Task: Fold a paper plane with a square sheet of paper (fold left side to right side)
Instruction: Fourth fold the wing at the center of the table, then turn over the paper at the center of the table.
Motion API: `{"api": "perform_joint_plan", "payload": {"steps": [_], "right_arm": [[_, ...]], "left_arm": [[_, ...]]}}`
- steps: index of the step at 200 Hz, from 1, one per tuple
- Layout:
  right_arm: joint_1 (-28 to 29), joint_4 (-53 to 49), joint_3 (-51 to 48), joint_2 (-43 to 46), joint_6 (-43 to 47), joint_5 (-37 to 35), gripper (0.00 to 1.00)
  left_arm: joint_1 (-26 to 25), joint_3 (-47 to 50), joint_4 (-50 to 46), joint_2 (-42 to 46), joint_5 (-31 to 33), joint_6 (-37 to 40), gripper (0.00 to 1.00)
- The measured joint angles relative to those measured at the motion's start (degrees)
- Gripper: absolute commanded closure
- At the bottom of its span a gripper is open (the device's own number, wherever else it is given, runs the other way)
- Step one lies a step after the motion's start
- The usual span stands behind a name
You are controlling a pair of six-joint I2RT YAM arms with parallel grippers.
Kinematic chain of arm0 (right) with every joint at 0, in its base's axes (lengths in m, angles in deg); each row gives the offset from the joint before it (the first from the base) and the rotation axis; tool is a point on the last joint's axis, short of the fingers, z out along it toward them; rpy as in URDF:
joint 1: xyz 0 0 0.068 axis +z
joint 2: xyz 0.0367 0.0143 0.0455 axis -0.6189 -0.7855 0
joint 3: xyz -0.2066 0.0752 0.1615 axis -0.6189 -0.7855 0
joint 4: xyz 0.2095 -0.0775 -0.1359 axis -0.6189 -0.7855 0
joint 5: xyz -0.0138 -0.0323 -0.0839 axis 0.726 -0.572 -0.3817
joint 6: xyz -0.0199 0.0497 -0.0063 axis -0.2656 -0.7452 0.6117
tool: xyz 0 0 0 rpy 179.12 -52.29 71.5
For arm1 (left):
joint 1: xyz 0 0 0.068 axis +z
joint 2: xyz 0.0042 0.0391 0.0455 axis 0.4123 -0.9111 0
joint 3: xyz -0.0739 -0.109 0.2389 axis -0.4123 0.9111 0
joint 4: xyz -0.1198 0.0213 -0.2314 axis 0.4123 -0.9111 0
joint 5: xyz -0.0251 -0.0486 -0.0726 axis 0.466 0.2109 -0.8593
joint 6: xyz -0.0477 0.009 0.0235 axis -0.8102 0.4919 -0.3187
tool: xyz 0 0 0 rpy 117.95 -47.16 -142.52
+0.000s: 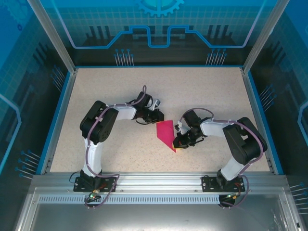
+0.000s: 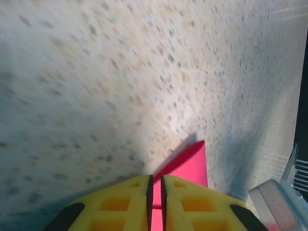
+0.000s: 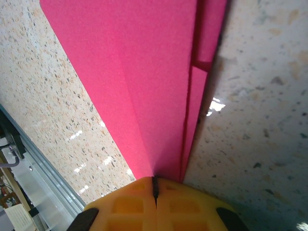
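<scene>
From above, the paper [image 1: 165, 133] lies near the middle of the speckled counter [image 1: 120, 86], a little toward its near edge. It is creased into a narrow magenta shape whose point aims at the near edge. The left tool [image 1: 157, 117] sits at the paper's far end, and the right tool [image 1: 179, 144] sits against its near right side, beside the point. Both arms bend inward from their bases at the near edge.

In the left wrist view, the yellow fingers [image 2: 120, 202] of the left tool [image 2: 156, 179] stand almost together, leaving a thin slit. Pink shows inside that slit, so the tool is loosely around an edge of the paper [image 2: 190, 163], which sticks out past the fingertips with one corner upward over the counter [image 2: 96, 86].

In the right wrist view, the right tool [image 3: 155, 180] is clenched tight, its yellow fingers [image 3: 125, 207] meeting in a hairline seam. The paper [image 3: 144, 72] fans out from that seam in several stacked layers with a long crease, flat on the counter [image 3: 260, 96].
</scene>
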Motion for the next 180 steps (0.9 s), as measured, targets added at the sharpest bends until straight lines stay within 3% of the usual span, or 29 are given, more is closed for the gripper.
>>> {"api": "perform_joint_plan", "payload": {"steps": [71, 113, 151, 180], "right_arm": [[0.0, 2.4, -1.3, 1.0, -0.5, 0.5, 0.99], [0.7, 7.2, -4.0, 5.4, -2.6, -0.9, 0.65], [0.3, 7.7, -4.3, 17.4, -2.7, -7.6, 0.28], [-2.1, 7.3, -6.0, 28.0, -2.1, -12.1, 0.13]], "left_arm": [[5.7, -3.0, -2.1, -0.7, 1.4, 1.7, 0.74], [6.6, 2.9, -1.2, 8.6, 2.2, -0.1, 0.6], [4.9, 15.6, 5.6, 21.3, 2.2, -6.7, 0.49], [0.5, 19.8, 9.2, 20.8, 1.8, -11.8, 0.48]]}}
